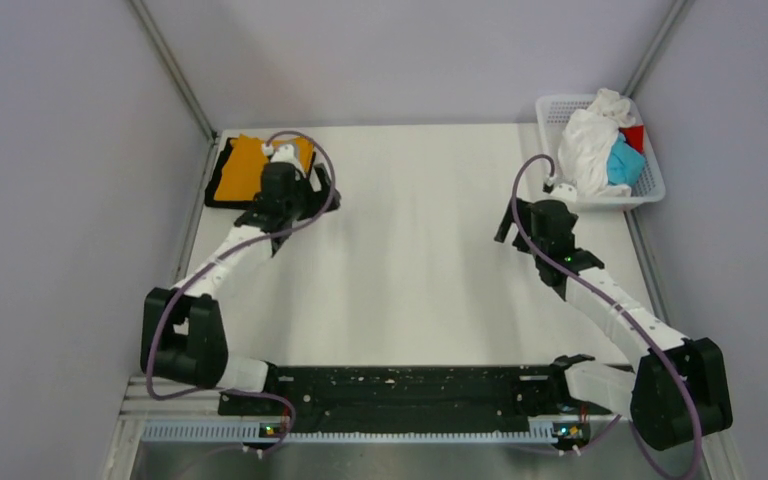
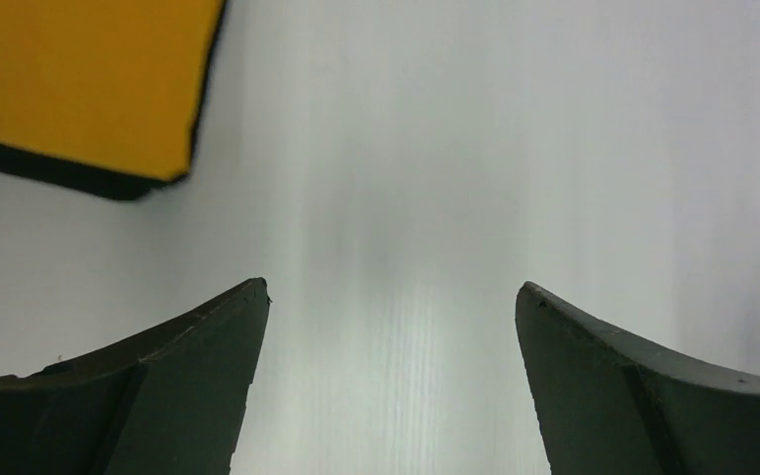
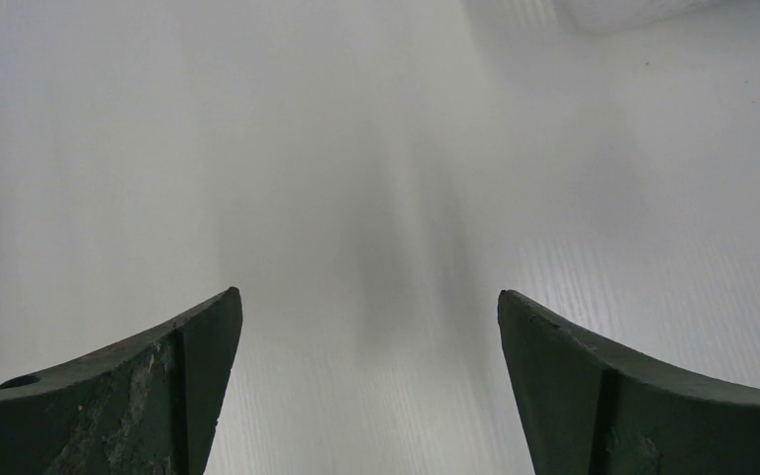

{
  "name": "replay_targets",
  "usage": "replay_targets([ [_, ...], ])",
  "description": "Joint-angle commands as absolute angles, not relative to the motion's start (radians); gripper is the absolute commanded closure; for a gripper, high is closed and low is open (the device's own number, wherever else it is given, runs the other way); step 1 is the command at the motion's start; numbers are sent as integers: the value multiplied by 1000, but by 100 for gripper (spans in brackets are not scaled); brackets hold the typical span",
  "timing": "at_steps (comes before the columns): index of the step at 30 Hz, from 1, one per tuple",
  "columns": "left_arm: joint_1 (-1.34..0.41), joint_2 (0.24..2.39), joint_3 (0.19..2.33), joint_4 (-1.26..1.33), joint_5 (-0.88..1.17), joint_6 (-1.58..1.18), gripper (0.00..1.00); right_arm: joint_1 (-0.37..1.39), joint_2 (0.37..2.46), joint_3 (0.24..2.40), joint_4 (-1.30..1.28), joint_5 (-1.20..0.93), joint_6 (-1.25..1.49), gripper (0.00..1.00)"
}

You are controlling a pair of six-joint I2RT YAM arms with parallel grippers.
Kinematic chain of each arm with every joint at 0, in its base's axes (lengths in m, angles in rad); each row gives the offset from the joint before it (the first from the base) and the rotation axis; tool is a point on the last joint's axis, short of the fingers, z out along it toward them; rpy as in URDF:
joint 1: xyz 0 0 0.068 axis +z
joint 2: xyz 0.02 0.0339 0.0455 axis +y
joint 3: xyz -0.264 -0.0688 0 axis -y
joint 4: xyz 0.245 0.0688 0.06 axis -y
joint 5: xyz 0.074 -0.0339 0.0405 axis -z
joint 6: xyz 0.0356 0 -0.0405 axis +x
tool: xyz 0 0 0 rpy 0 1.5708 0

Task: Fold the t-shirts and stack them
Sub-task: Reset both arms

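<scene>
White counter (image 1: 410, 260) fills the overhead view. Mesh basket (image 1: 555, 108) at upper right, heaped: white shirt (image 1: 588, 145) on top and spilling over, light blue shirt (image 1: 622, 165) and red shirt (image 1: 634, 135) tucked to its right. Upper left: orange-yellow shirt (image 1: 245, 165) folded flat on the black shirt (image 1: 218, 182), edges roughly matched. Left pincer (image 2: 393, 287) spread, holding nothing, just beside that stack. Right pincer (image 3: 369, 292) spread too, over the counter near the basket. Judgement: two stacked, three to go; white shirt next. Best to pinch it high near the collar or shoulder and lift straight up so the blue and red stay in, then lay it flat mid-counter.
</scene>
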State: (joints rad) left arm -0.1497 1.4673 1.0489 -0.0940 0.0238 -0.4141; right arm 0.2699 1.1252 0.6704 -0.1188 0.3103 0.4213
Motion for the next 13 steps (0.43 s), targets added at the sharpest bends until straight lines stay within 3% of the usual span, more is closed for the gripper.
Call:
replay_targets([
  [1,-306,1308,870,17,-115,-507,1,261,1076,616,-10,236,432,1],
  [13,-411,1173,710,-116,-264,-647,1,262,1089,531,84,186,502,1],
])
